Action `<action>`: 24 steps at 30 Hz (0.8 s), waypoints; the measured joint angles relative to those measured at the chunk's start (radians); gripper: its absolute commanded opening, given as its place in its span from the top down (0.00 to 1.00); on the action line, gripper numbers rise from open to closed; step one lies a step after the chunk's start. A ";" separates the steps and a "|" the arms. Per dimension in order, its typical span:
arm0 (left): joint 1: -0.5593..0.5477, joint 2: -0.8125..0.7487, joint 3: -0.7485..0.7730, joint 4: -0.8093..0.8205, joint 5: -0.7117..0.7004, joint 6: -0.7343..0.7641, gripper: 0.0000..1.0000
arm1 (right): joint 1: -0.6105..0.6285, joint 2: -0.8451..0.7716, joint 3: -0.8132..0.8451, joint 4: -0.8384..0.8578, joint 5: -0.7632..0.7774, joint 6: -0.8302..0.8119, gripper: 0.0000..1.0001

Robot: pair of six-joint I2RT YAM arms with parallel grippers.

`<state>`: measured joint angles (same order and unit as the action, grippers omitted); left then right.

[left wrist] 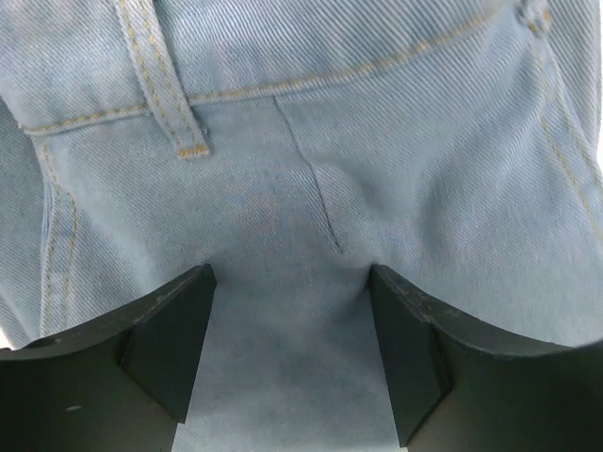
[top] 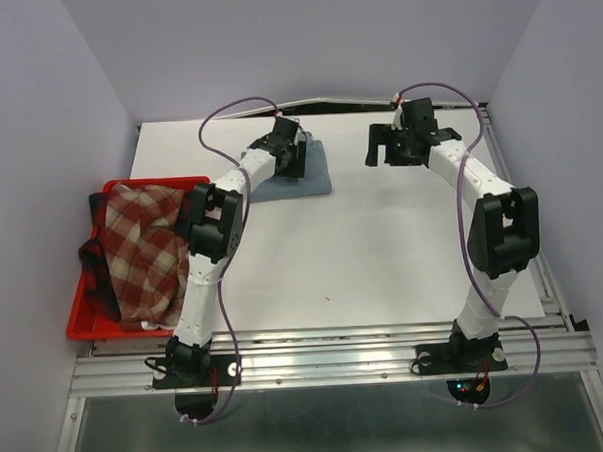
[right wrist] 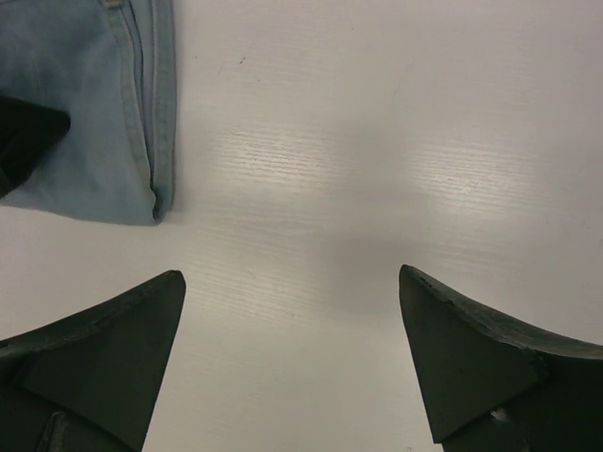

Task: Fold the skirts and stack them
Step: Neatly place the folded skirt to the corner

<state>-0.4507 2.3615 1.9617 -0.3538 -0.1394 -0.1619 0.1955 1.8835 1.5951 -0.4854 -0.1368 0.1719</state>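
Note:
The light blue denim skirt [top: 314, 177] lies folded at the far middle of the table. My left gripper [top: 296, 154] is down on it. In the left wrist view the fingers stand apart with flat denim [left wrist: 330, 122] between them, and the left gripper [left wrist: 290, 275] grips no fold. My right gripper [top: 384, 148] hovers open over bare table to the right of that skirt. The right wrist view shows the right gripper [right wrist: 292, 282] with nothing in it and the denim skirt's folded corner [right wrist: 104, 104] at upper left. The brick-red and cream check skirt [top: 142, 248] lies crumpled in the tray, over a red and navy plaid skirt [top: 95, 267].
A red plastic tray [top: 86, 323] sits at the table's left edge, holding the two crumpled skirts. The white table [top: 363, 253] stretches between the arms. Purple cables loop over both arms near the back wall.

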 measured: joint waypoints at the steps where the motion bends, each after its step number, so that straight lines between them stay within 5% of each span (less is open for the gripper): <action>1: 0.018 0.026 0.043 -0.024 0.013 0.013 0.22 | -0.001 -0.003 -0.005 0.000 -0.003 0.000 0.00; 8: 0.132 0.188 0.331 -0.121 0.058 0.120 0.21 | -0.012 -0.006 -0.009 -0.001 -0.016 0.000 0.00; 14: 0.169 0.193 0.344 -0.135 0.099 0.190 0.18 | -0.013 -0.006 -0.009 -0.001 -0.023 0.000 0.00; 19: 0.171 0.192 0.343 -0.129 0.111 0.256 0.01 | -0.013 -0.006 -0.009 -0.002 -0.039 0.000 0.00; 24: 0.169 0.149 0.323 -0.127 0.110 0.338 0.01 | -0.013 -0.011 -0.009 -0.002 -0.060 0.000 0.00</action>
<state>-0.2817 2.5107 2.2852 -0.4805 -0.0292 0.1757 0.1825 1.8729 1.5860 -0.4877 -0.1963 0.1722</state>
